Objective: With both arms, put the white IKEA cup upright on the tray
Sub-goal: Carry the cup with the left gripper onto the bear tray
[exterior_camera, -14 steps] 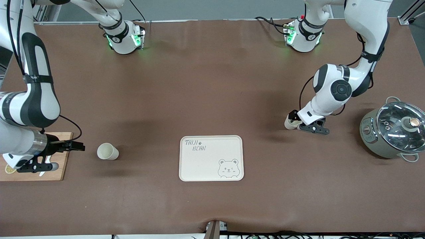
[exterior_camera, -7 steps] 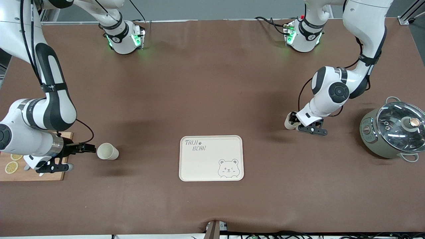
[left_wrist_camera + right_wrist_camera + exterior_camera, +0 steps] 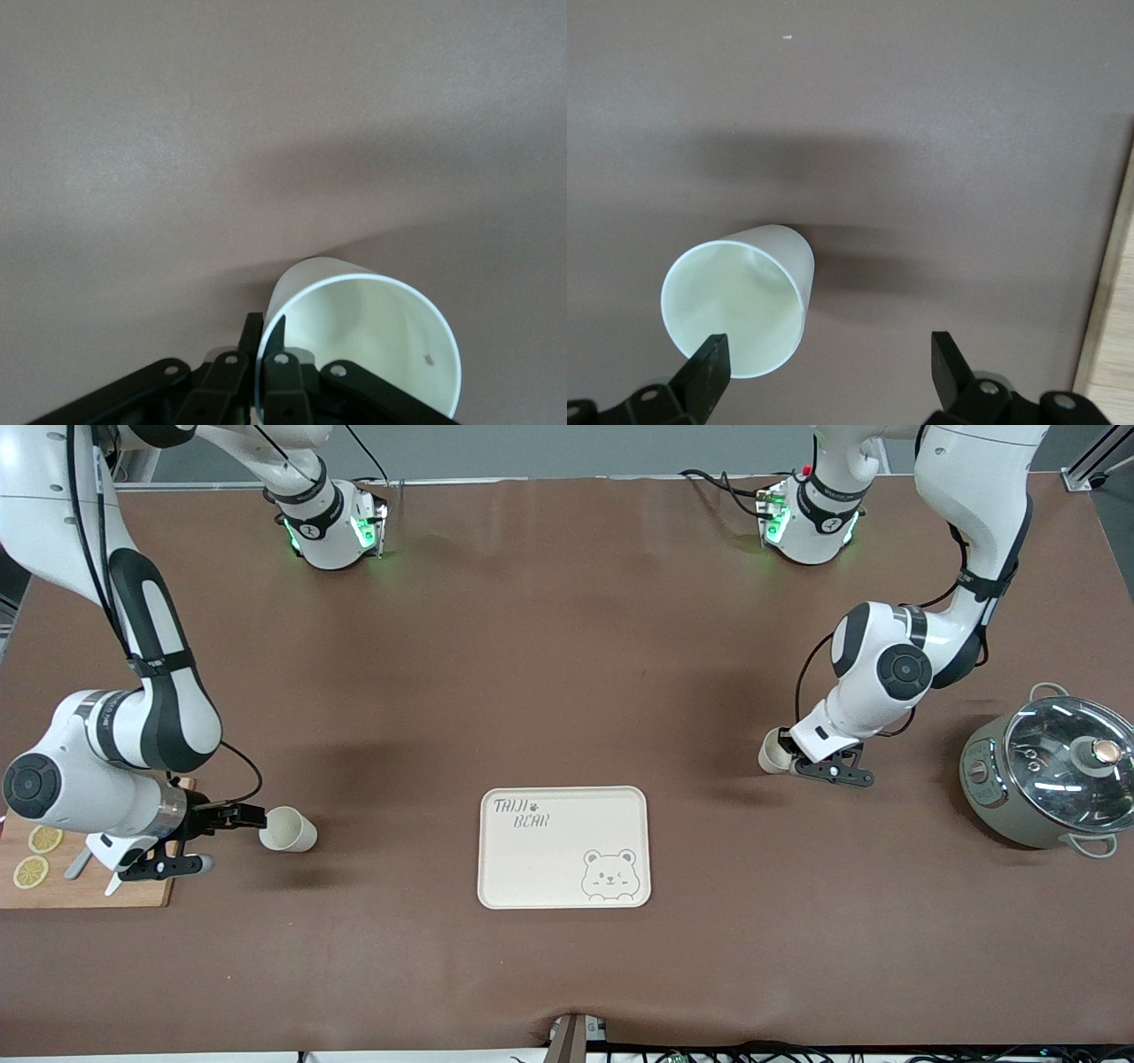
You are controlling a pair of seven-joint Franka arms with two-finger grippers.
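- Left gripper (image 3: 785,756): jaws closed on rim of a white plastic cup (image 3: 772,752), near cream rectangular bear tray (image 3: 564,847)
- Right gripper (image 3: 232,818): jaws spread wide, empty, beside second white cup (image 3: 287,830) lying on brown table (image 3: 549,655)

A: How is the right gripper (image 3: 237,815) sitting?
B: Low on a bent right arm, fingers (image 3: 709,367) spreading wide, one tip at a cup's (image 3: 287,830) rim.
A: And the left gripper (image 3: 784,751)?
B: Low too, fingers (image 3: 273,341) pinching together on a second cup's (image 3: 772,753) wall.
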